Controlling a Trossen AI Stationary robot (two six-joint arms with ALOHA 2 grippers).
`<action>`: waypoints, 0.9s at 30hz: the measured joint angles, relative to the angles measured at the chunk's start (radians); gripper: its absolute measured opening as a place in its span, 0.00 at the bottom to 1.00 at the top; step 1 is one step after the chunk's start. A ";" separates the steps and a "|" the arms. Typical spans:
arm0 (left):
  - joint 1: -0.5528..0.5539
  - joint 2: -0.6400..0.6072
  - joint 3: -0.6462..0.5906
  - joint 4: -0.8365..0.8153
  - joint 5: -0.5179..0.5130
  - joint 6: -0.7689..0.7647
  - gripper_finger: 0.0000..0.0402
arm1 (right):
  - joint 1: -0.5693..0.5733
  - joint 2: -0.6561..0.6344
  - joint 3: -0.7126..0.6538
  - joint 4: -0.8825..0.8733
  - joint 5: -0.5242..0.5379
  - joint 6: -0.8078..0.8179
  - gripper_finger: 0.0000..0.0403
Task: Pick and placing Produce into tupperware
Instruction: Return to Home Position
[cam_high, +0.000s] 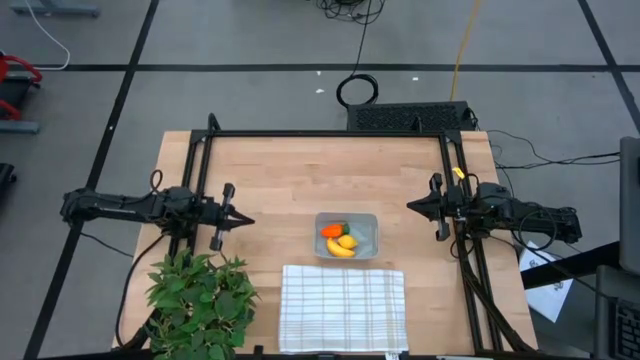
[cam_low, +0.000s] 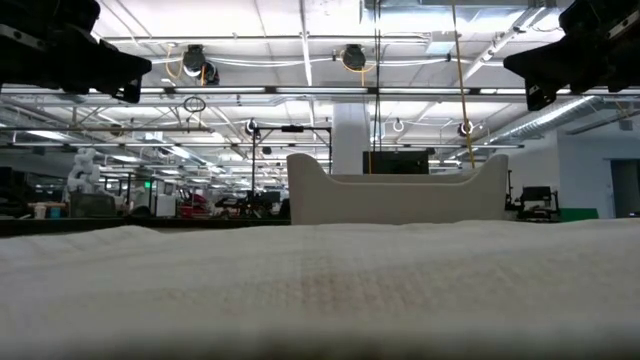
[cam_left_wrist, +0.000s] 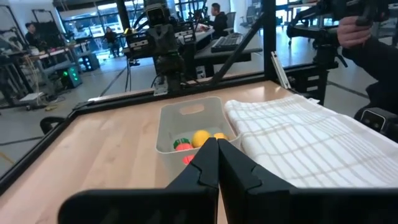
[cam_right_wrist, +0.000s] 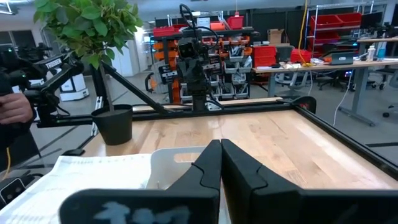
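Observation:
The tupperware (cam_high: 347, 235), a shallow clear-grey box, stands on the wooden table just beyond the checked cloth. Inside it lie the produce: a curved yellow banana (cam_high: 341, 249), a small yellow piece (cam_high: 348, 240) and an orange carrot with green top (cam_high: 333, 230). The left wrist view shows the tupperware (cam_left_wrist: 189, 121) with the pieces in it. My left gripper (cam_high: 248, 222) hovers shut at the table's left, pointing level toward the box. My right gripper (cam_high: 410, 206) hovers shut at the table's right, also level. Neither holds anything.
A white checked cloth (cam_high: 343, 307) lies at the near edge, in front of the tupperware. A leafy potted plant (cam_high: 198, 300) stands at the near left corner. Black frame bars (cam_high: 330, 133) run along the table's far, left and right sides. A person's hand (cam_left_wrist: 356, 31) shows beyond the table.

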 joint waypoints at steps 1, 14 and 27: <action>0.000 0.000 0.000 0.000 -0.001 -0.002 0.00 | 0.000 0.000 0.000 0.000 0.000 0.000 0.00; 0.000 0.000 0.000 0.010 -0.001 -0.009 0.03 | 0.000 0.000 0.000 0.000 0.000 0.000 0.00; 0.000 0.000 0.000 0.010 -0.001 -0.023 0.00 | 0.000 0.000 0.000 0.000 0.001 0.000 0.00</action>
